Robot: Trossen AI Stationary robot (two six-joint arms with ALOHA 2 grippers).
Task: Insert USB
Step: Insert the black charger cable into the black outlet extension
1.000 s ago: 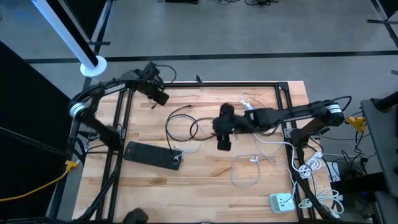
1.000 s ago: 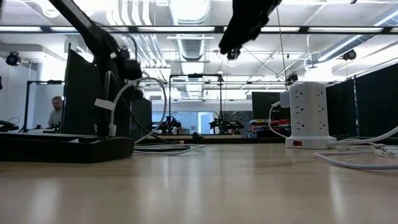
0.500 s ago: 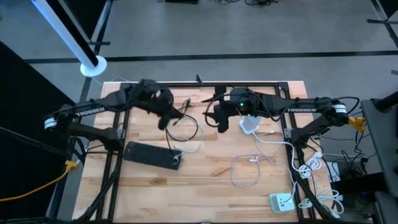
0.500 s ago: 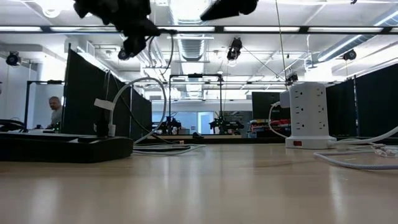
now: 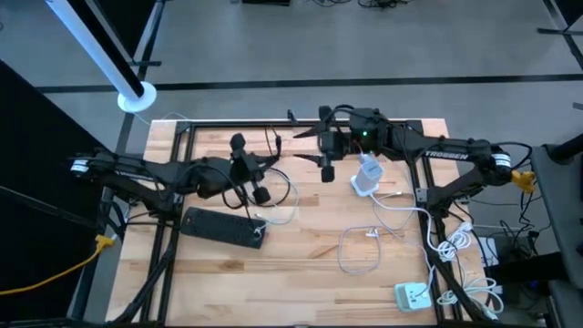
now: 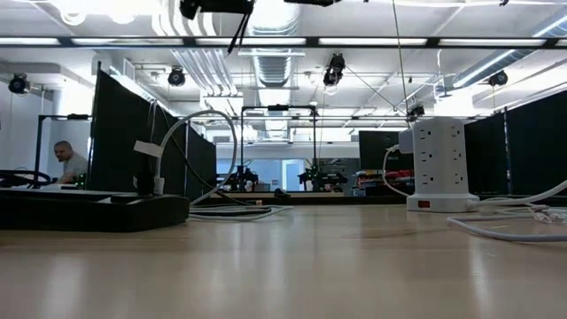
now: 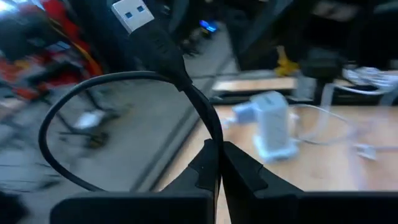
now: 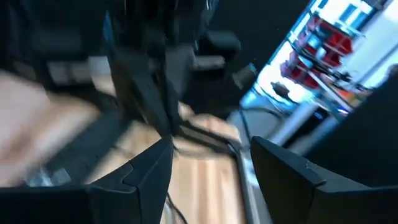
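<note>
Pinching the black USB cable (image 7: 205,115) behind its blue-tongued plug (image 7: 132,14), the left gripper (image 7: 219,163) is closed, raised over the wooden table's (image 5: 301,282) middle; the right gripper (image 8: 208,165) gapes empty near the far edge. Such a rearward grip may let the plug swing and miss the white socket tower (image 5: 366,175).

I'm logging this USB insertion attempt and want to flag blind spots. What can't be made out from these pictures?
- Right gripper: the right wrist view is motion-blurred, so what lies beyond its open fingers is unreadable.
- Both arms in the low view: cut off by the top edge.
- Ports on the black hub: too small in the high view.
- Where the black cable runs below the left gripper: hidden by the gripper body in the left wrist view; only the USB plug and a loop of cable show.
</note>
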